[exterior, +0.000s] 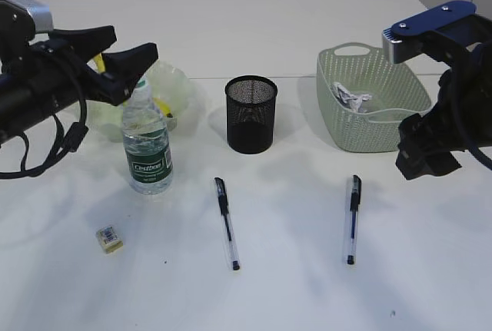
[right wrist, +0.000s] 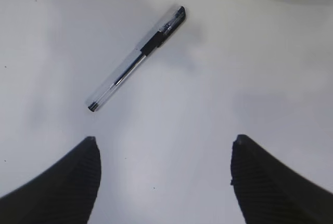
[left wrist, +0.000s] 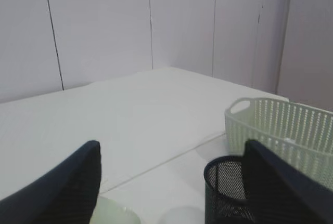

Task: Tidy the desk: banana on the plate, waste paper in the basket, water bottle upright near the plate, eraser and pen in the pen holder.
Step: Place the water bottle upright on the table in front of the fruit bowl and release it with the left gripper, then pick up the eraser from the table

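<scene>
Eraser lies before bottle; two pens beside.

Probably lab: white desk, panelled walls

A large plain white table fills nearly the whole scene, with a thin seam line running left to right across its far half. Behind its far edge stands a pale wall of flat panels, divided by narrow dark vertical joints. The light is soft and even, and only faint grey shadows lie on the white top.
</scene>
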`<state>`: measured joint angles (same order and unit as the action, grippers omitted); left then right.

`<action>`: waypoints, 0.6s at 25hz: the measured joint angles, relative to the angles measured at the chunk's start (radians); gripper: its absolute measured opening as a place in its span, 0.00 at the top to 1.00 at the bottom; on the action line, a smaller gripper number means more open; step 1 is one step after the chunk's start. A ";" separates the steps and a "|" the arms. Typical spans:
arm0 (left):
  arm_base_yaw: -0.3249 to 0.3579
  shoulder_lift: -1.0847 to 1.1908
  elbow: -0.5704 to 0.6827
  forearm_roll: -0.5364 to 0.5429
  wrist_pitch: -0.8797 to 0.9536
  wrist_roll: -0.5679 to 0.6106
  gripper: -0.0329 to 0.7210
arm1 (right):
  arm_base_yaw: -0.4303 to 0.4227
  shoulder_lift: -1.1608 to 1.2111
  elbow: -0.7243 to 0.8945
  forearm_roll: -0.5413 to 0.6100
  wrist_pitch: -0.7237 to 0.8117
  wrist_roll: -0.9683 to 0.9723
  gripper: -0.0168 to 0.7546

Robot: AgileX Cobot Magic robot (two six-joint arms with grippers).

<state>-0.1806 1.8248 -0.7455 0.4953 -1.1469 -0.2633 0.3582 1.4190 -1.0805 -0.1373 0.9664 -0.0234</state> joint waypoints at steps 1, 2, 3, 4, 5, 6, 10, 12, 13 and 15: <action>0.000 -0.014 0.002 -0.011 0.000 0.000 0.17 | 0.000 0.000 0.000 0.000 0.000 0.000 0.23; 0.000 -0.029 0.002 -0.026 0.002 0.000 0.17 | 0.000 0.000 0.000 0.000 0.000 0.000 0.23; 0.000 -0.042 0.002 -0.039 0.010 0.000 0.17 | 0.000 0.000 0.000 0.000 0.000 0.000 0.23; 0.000 -0.057 0.002 -0.059 0.026 0.000 0.17 | 0.000 0.000 0.000 0.000 0.000 0.000 0.23; 0.007 -0.070 0.002 -0.080 0.044 0.000 0.17 | 0.000 0.000 0.000 0.000 0.000 0.000 0.23; 0.015 -0.079 0.002 -0.096 0.069 0.000 0.17 | 0.000 0.000 0.000 0.000 0.000 0.000 0.23; 0.063 -0.107 0.002 -0.169 0.176 0.000 0.17 | 0.000 0.000 0.000 0.000 0.000 0.000 0.23; 0.092 -0.122 0.002 -0.205 0.232 -0.002 0.17 | 0.000 0.000 0.000 0.000 0.001 0.000 0.23; 0.107 -0.132 0.002 -0.223 0.264 -0.004 0.17 | 0.000 0.000 0.000 0.000 0.001 0.000 0.23; 0.131 -0.148 0.002 -0.257 0.335 -0.019 0.18 | 0.000 0.000 0.000 0.000 0.001 0.000 0.23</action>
<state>-0.0497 1.6768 -0.7436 0.2387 -0.8114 -0.2821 0.3582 1.4190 -1.0805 -0.1373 0.9679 -0.0234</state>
